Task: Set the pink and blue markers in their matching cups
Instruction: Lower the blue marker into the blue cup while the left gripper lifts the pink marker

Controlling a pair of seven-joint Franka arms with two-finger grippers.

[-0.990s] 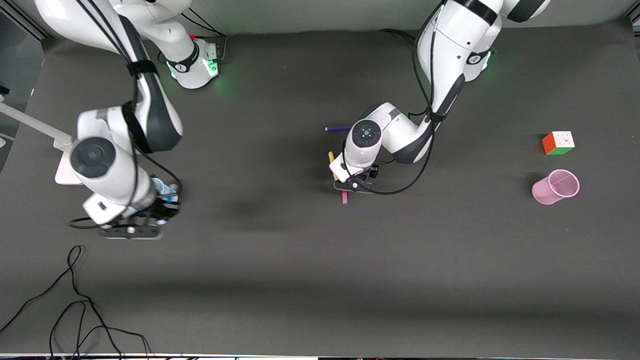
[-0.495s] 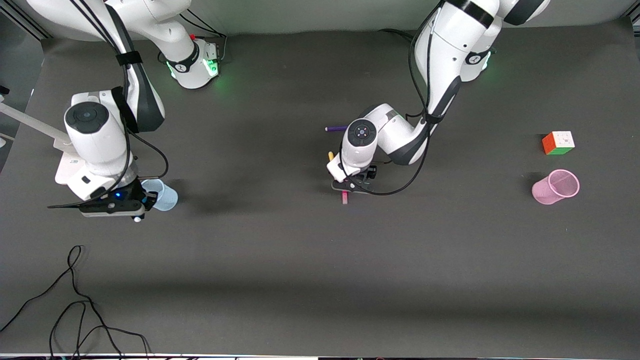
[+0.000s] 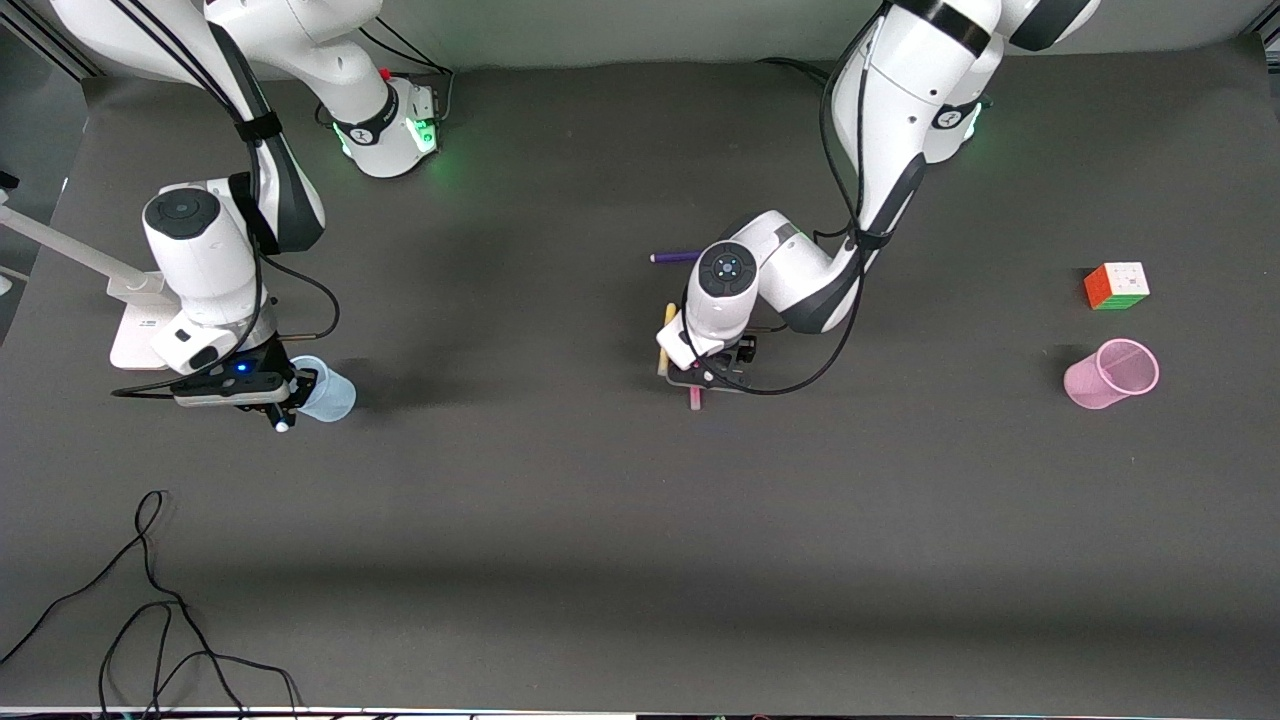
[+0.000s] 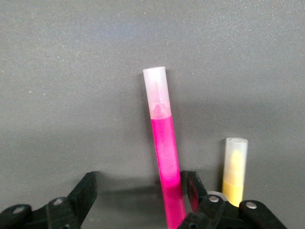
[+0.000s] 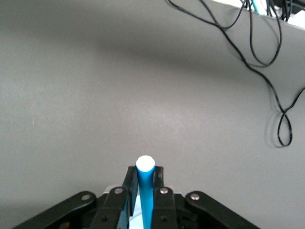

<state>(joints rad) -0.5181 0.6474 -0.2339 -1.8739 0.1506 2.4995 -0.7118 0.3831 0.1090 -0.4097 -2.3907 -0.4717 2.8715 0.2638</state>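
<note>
My right gripper (image 3: 285, 400) is shut on the blue marker (image 5: 145, 191), whose white tip points away from the wrist. It hangs right beside the pale blue cup (image 3: 327, 392) at the right arm's end of the table; a pale blue patch (image 5: 136, 212) shows under the gripper (image 5: 145, 174). My left gripper (image 3: 700, 372) is low at the table's middle, open around the magenta marker (image 4: 164, 143). The marker lies flat close against one finger (image 4: 195, 183). Its pale end (image 3: 692, 399) sticks out toward the front camera. The pink cup (image 3: 1110, 373) is at the left arm's end.
A yellow pen (image 3: 665, 335) lies beside the magenta marker, also in the left wrist view (image 4: 234, 167). A purple pen (image 3: 677, 257) lies nearer the bases. A colour cube (image 3: 1117, 285) sits near the pink cup. A white stand (image 3: 130, 335) and loose cables (image 3: 150, 600) are at the right arm's end.
The right arm has swung its wrist back from over the pale blue cup, which now shows beside the gripper. The left gripper has barely shifted over the magenta marker.
</note>
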